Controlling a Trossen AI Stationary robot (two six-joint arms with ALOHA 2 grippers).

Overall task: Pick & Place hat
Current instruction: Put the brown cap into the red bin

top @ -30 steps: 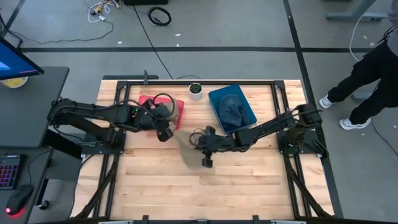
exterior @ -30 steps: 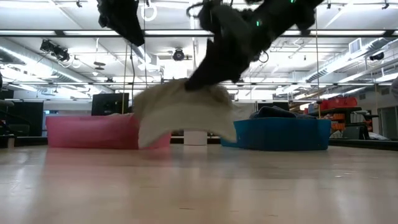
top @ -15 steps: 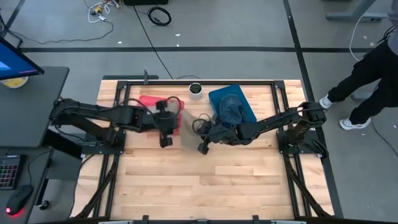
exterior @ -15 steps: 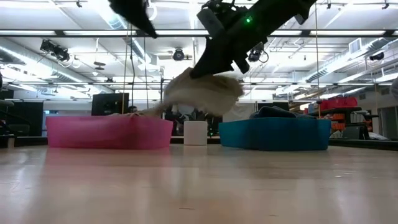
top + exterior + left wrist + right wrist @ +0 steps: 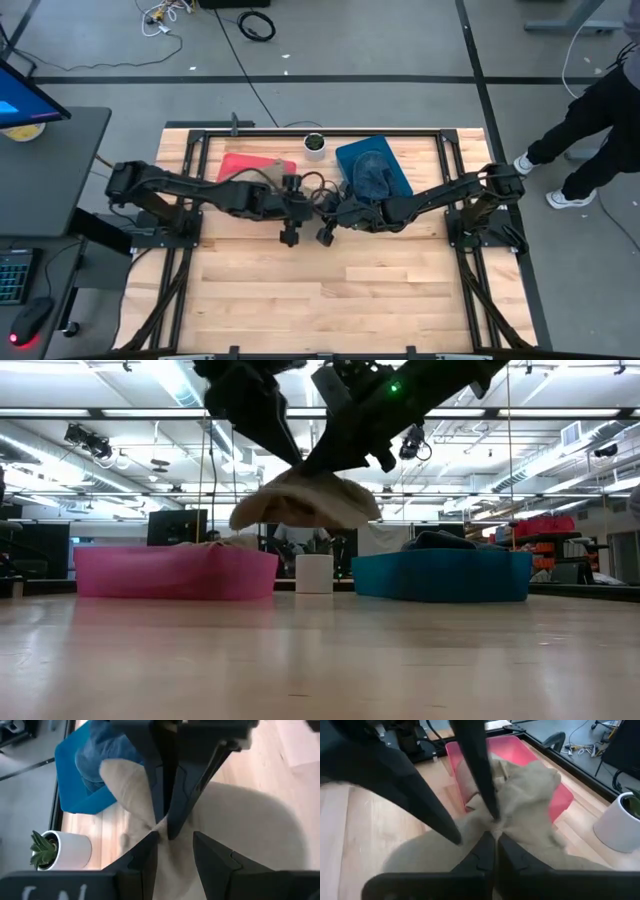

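Note:
The beige hat hangs in the air over the middle of the table, between the pink bin and the blue bin. My right gripper is shut on its top. My left gripper is open and has come in from the table's left. Its two fingers stand on either side of the bunched cloth, right beside the right gripper's pinch. In the high view both grippers sit close together and cover most of the hat. My right gripper pinches a bunched fold at the top of the hat between its two fingers, slanting down from the table's right. The hat is lifted clear of the table and drapes below the fingers, slack. My left gripper: I cannot tell whether its fingers touch the cloth.
The pink bin sits at the far left of the hat. The blue bin at the far right holds a dark blue hat. A white pot with a plant stands between them. A person stands beyond the table's right side.
My right gripper has carried the hat up and toward the far edge; its hanging edge now sits well above the table. My left gripper has moved from over the pink bin toward the table's right, up to the hat and the right gripper.

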